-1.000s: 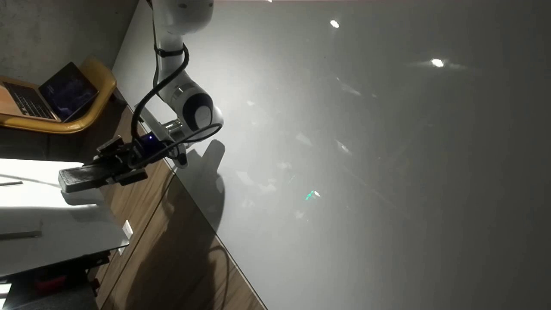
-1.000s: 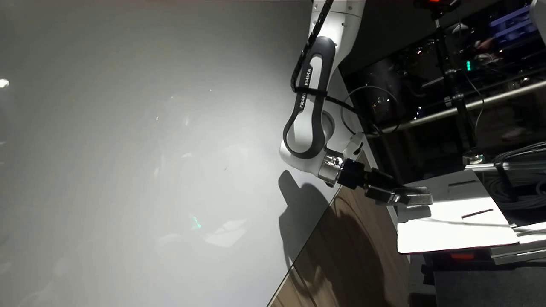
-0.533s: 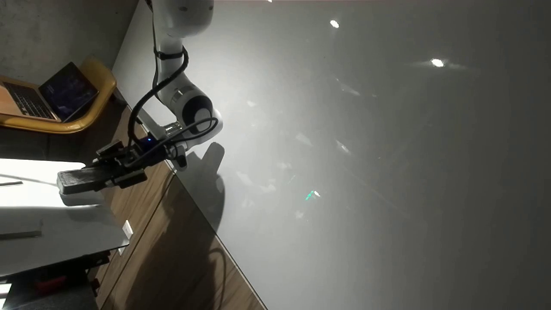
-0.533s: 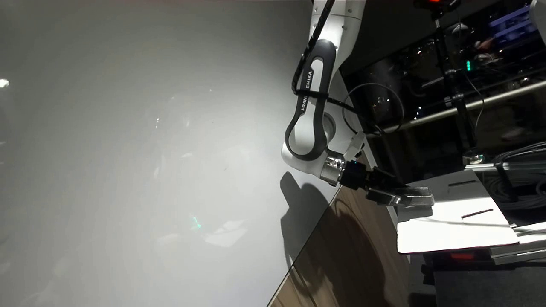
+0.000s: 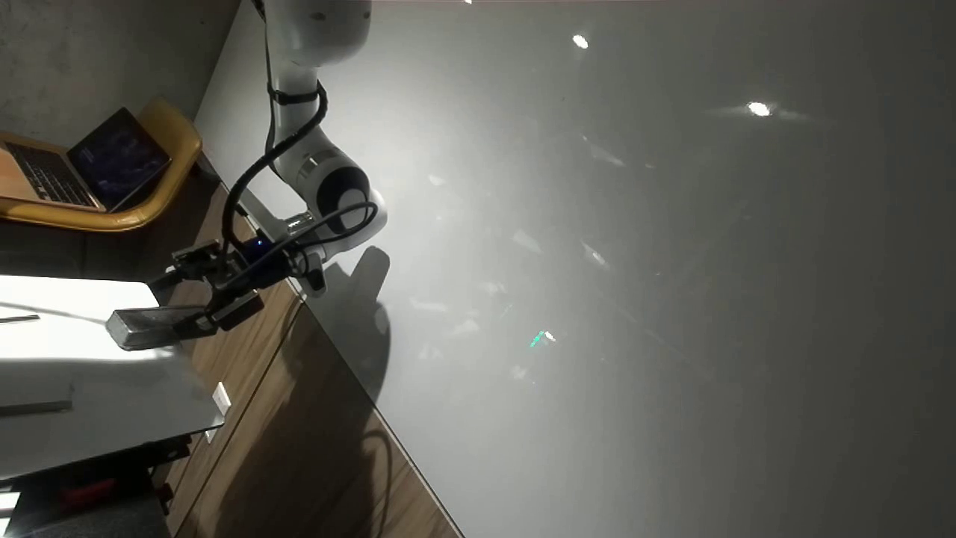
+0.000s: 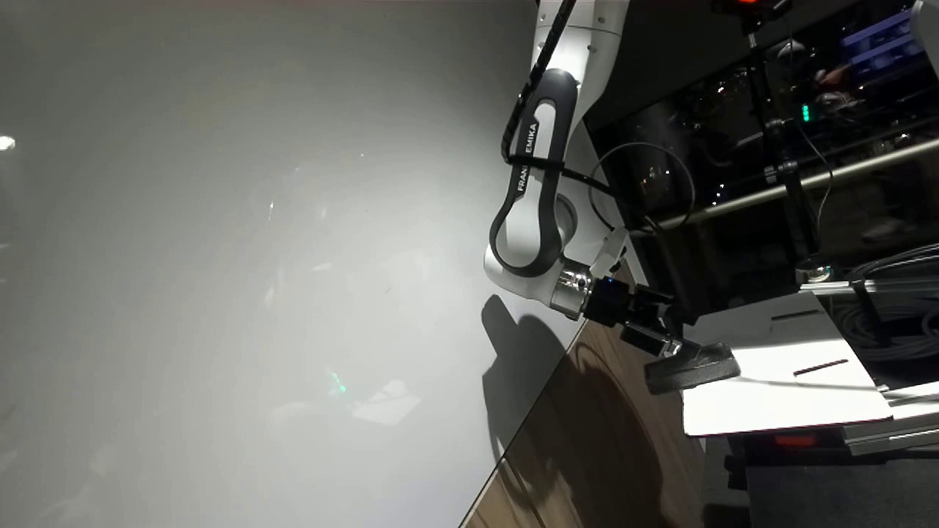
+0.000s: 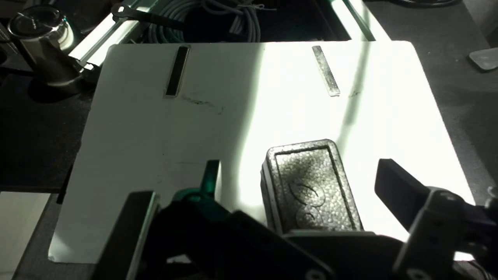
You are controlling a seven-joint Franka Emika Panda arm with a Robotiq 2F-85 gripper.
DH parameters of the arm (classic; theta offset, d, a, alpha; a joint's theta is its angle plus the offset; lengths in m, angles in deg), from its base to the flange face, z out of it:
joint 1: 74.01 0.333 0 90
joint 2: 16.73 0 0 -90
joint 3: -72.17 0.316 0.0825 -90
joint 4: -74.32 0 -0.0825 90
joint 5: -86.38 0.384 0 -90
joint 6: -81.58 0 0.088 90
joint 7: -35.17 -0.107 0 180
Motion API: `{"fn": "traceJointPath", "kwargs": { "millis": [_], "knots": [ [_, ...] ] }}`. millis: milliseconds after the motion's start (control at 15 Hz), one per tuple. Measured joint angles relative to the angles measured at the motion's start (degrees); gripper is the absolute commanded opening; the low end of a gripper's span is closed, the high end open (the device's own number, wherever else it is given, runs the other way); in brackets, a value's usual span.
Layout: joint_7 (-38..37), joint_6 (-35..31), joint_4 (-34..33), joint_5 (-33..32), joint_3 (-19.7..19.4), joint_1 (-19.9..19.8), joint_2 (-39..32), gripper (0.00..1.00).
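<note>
My gripper [image 7: 300, 175] is open, its two fingers spread well apart. Between them is a dark rectangular block [image 7: 311, 182] with a rough, framed face, and a gap shows on either side of it. The lower end of the block is hidden behind the gripper body in the wrist view. Both exterior views show the block [image 5: 153, 327] at the fingers, tilted [image 6: 693, 368], over the edge of a white board [image 7: 136, 128]. Whether it rests on the board or on one finger I cannot tell. Two thin strips, one dark [image 7: 178, 72] and one shiny [image 7: 326, 72], lie on the board.
A metal cylinder [image 7: 46, 46] and coiled cables [image 7: 249, 19] lie beyond the board. A laptop [image 5: 119, 161] sits on a yellow chair [image 5: 175, 134]. The large glossy grey surface [image 5: 597, 261] borders a wooden strip [image 5: 276, 403]. A black cable [image 5: 243, 179] loops along the arm.
The fingers were shut on the block and have spread apart. The block has dropped a little and turned in both exterior views. The arm shifted slightly at first, then held still.
</note>
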Motion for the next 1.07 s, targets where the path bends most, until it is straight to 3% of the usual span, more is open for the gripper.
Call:
{"fn": "traceJointPath", "kwargs": {
  "millis": [333, 533, 1067],
  "knots": [
    [0.37, -0.78, -0.57, -0.56, 0.2, 0.53, 0.28, 1.0],
    [0.08, -3.98, 2.02, -4.55, 0.56, 2.47, 2.98, 1.0],
    [-6.58, -10.92, 17.79, -13.03, 5.29, 9.34, 23.09, 1.0]
  ]
}}
